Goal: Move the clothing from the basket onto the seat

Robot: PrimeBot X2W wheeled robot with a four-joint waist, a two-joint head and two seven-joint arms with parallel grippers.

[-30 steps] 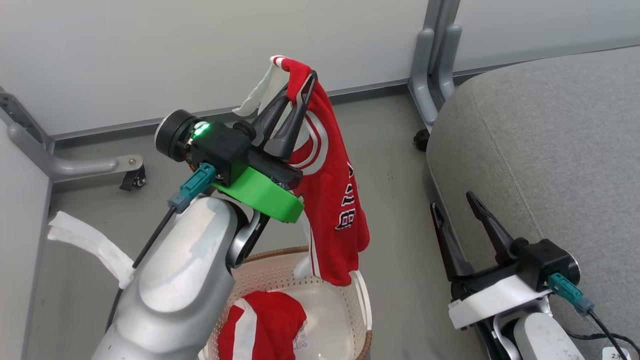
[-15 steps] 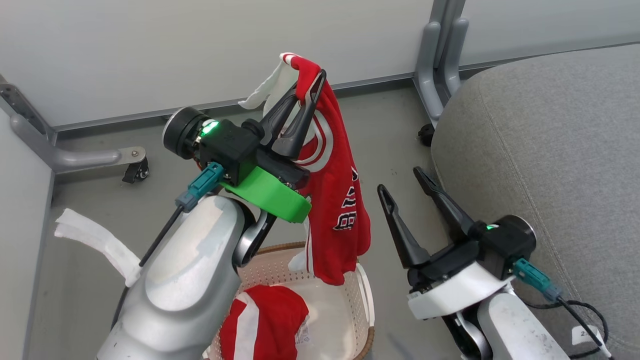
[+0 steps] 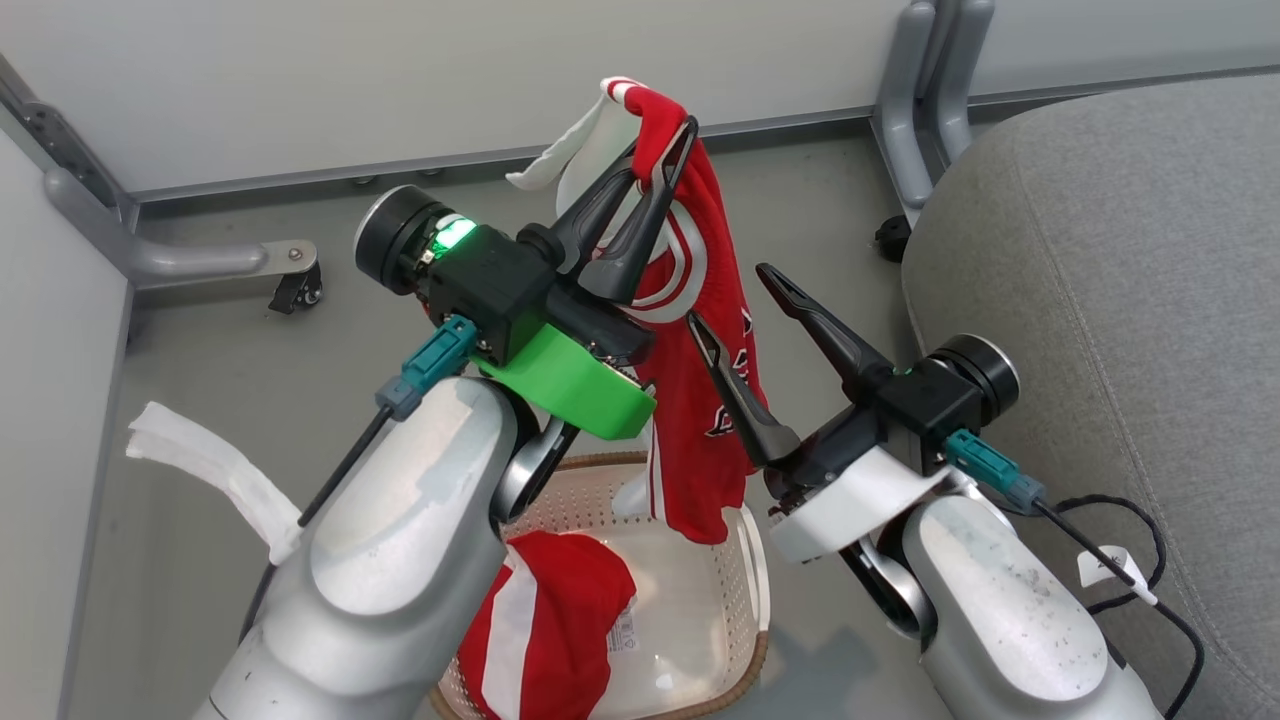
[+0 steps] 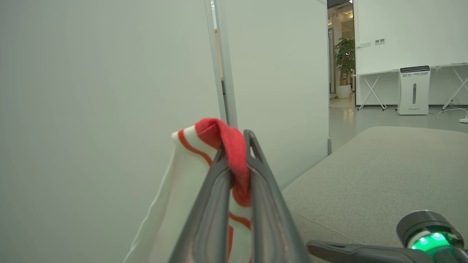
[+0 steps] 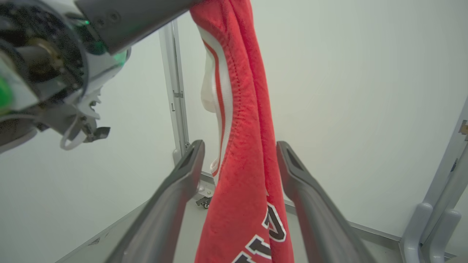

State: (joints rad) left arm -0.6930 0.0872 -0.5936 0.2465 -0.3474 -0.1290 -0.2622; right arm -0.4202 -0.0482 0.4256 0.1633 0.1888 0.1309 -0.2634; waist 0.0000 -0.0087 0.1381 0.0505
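My left gripper is raised above the basket and shut on the top fold of a red clothing piece with white stripes and lettering. The piece hangs free, its hem just over the basket rim. In the left wrist view the fold is pinched at the left gripper's tips. My right gripper is open, one finger on each side of the hanging fabric; I cannot tell whether they touch it. A second red piece lies in the basket. The grey seat is at the right.
White partition walls close off the back and left, with grey metal feet and casters on the grey floor. A white cloth strip hangs off my left arm. A black cable trails from my right wrist over the seat's edge.
My right gripper has swung left and up from beside the seat to straddle the hanging garment, staying open. The left gripper keeps its grip. The head view has shifted a little.
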